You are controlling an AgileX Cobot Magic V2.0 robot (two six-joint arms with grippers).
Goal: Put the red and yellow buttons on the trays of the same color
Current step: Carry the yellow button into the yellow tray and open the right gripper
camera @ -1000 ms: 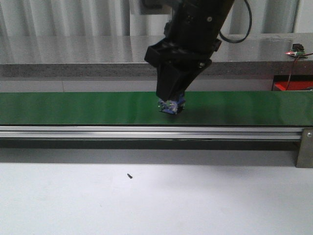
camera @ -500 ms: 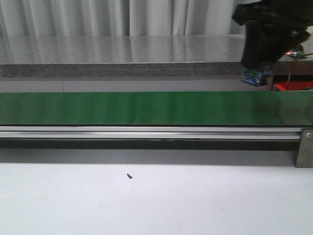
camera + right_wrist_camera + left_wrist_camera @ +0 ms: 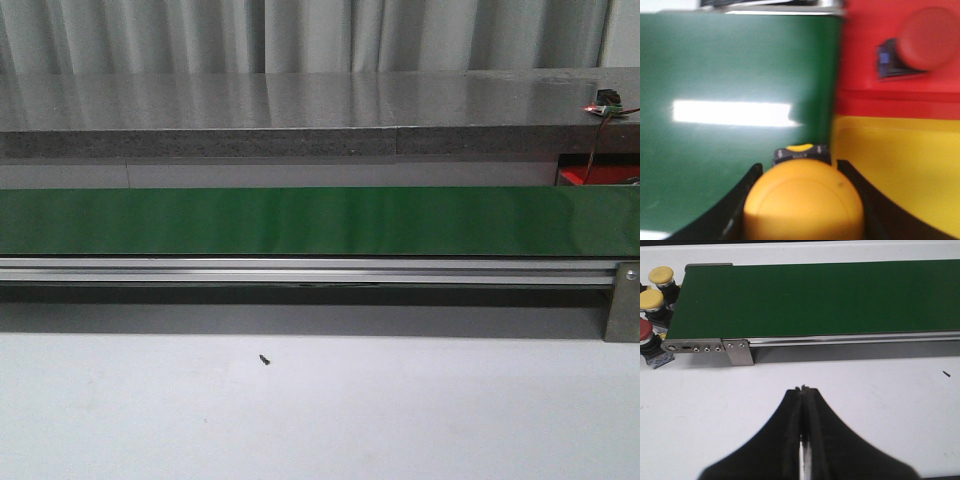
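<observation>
Yellow filled the lower part of the right wrist view: the right claw (image 3: 802,200) was closed on a yellow button (image 3: 803,200), its two dark fingers (image 3: 735,205) pressing the round cap from both sides, so the button was carried with its cap toward the camera. Just beyond the claw and a little to one side lay the yellow tray (image 3: 895,170), and further beyond it the red tray (image 3: 860,60), where a red button (image 3: 925,37) already rested on its side. The claw hung over the edge where the green belt (image 3: 735,100) met the yellow tray, not yet over the tray's middle; I judged that the button was held there because it was on its way to the tray of its own colour, and the release was still to come. This picture was blurred, so I could not tell the height above the tray. The left claw (image 3: 804,390) was shut with nothing between its fingers, held still high over the white tabletop (image 3: 865,385), near the conveyor's metal end bracket (image 3: 737,351). Far ahead of it, beside the end of the belt, two yellow buttons (image 3: 655,287) and one red button (image 3: 646,332) waited in a group, probably the next ones to sort. Neither arm appeared in the front view.
</observation>
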